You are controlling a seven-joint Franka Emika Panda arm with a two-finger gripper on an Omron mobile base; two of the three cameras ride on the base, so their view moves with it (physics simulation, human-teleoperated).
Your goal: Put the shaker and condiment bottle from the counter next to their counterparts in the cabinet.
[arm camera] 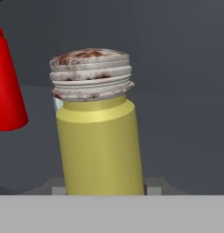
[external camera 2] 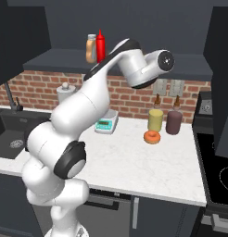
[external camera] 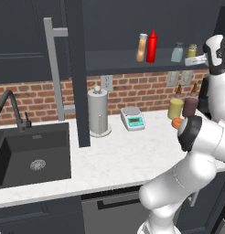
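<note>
On the inner shelf of the dark cabinet [external camera: 114,61] the orange-tan condiment bottle [external camera: 141,47] [external camera 2: 91,48] stands beside the red squeeze bottle [external camera: 152,45] [external camera 2: 101,45] [arm camera: 7,86]. Further right along the shelf is the pale blue-grey shaker [external camera: 177,51]. Just to its right is the yellow-green shaker [external camera: 192,50] [arm camera: 98,136], slightly tilted. My gripper [external camera: 198,57] [arm camera: 104,186] is shut on its lower body. Whether its base rests on the shelf is hidden. The white marble counter [external camera: 123,160] lies below.
The open cabinet door with its grey bar handle [external camera: 55,68] hangs left of the shelf. On the counter are a paper towel roll [external camera: 98,112], a scale [external camera: 132,118], a yellow canister [external camera: 175,109], a dark canister [external camera: 190,106] and an orange piece [external camera 2: 152,137]. The black sink [external camera: 34,155] lies left.
</note>
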